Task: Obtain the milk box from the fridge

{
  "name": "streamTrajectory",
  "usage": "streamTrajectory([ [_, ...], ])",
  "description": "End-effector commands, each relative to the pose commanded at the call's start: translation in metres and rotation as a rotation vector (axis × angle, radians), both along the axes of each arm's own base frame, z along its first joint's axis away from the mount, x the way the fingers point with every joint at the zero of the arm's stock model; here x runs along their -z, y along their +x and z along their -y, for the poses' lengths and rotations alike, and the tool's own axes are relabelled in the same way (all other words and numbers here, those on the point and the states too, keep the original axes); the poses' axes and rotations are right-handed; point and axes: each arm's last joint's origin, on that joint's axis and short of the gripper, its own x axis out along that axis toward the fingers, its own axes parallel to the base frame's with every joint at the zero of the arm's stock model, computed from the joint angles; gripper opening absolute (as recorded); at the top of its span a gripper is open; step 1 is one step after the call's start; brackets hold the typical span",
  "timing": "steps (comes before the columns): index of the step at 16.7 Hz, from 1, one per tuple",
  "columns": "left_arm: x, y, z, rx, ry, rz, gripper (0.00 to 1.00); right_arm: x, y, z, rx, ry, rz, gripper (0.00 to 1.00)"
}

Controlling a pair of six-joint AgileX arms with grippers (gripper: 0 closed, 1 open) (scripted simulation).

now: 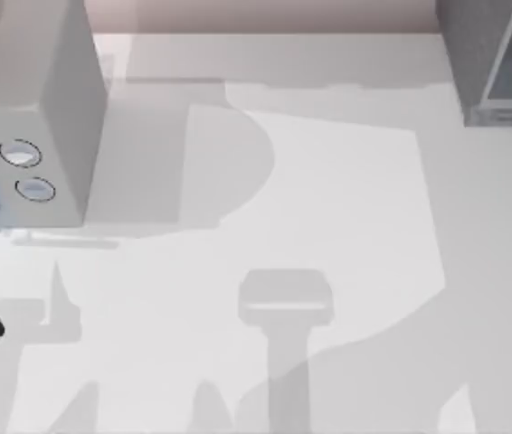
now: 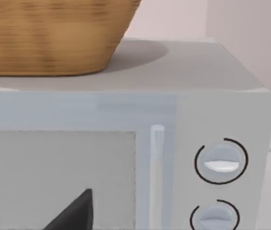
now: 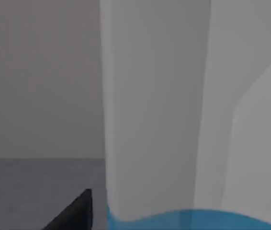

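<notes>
My right gripper [image 3: 73, 213] sits close against the milk box [image 3: 154, 120] (fingers' state: cannot tell), inside the fridge [image 1: 496, 59].

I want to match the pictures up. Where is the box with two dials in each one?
Top view: dial box at the far left.
Left wrist view: dial box up close, a basket on top.
Right wrist view: faces the milk box inside the fridge instead.
Shared landmark: the two round dials.
</notes>
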Motion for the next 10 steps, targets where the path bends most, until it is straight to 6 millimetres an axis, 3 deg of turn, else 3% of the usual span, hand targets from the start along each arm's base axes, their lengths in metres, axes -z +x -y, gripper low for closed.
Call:
streamTrajectory([
  [4, 0.0, 0.0, 0.0, 0.0, 0.0, 0.0, 1.0, 0.0001, 0.001, -0.0002, 0.0, 0.0, -0.001, 1.0],
  [10, 0.0, 0.0, 0.0, 0.0, 0.0, 0.0, 1.0, 0.0001, 0.001, -0.0002, 0.0, 0.0, -0.001, 0.55],
])
